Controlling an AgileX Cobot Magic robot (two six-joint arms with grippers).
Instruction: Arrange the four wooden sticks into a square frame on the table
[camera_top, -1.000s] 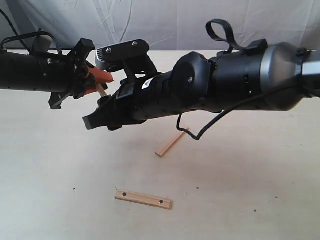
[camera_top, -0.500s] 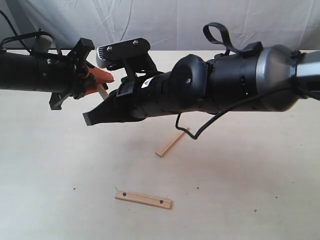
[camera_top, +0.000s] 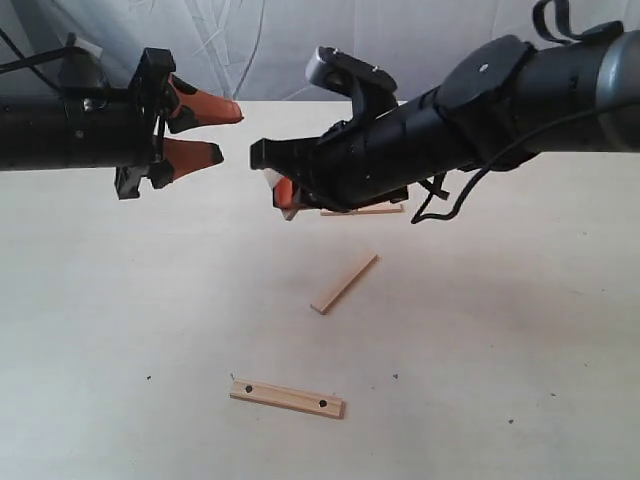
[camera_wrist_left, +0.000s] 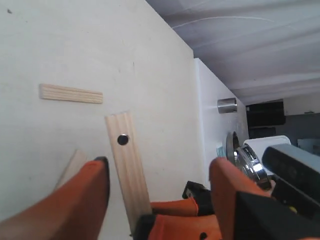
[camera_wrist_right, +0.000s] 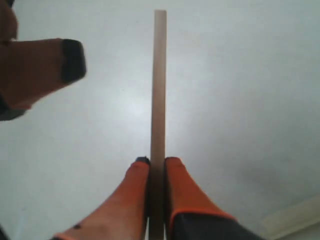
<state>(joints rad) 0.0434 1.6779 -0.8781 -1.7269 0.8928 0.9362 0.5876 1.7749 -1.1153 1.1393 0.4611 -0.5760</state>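
Observation:
My right gripper (camera_top: 284, 193) (camera_wrist_right: 157, 161) is shut on a dotted wooden stick (camera_wrist_right: 159, 85) (camera_wrist_left: 128, 160), which it holds above the table (camera_top: 120, 330). That stick shows edge-on in the right wrist view. My left gripper (camera_top: 215, 130) (camera_wrist_left: 161, 162) stands open just left of it, nothing between its fingers (camera_wrist_left: 85, 200). On the table lie a plain stick (camera_top: 345, 282), a dotted stick (camera_top: 287, 398) nearer the front, and a third stick (camera_top: 362, 211) partly hidden behind the right arm. No square frame is formed.
A wrinkled grey-white cloth (camera_top: 270, 40) hangs behind the table. In the left wrist view a plain stick (camera_wrist_left: 71, 93) lies on the table, and beyond the table's far edge stand a metal cylinder (camera_wrist_left: 227, 105) and dark equipment (camera_wrist_left: 265, 114).
The left gripper, earlier shut on a stick, has opened. The right arm, which reached far across to the left, has drawn back right with that stick in its gripper.

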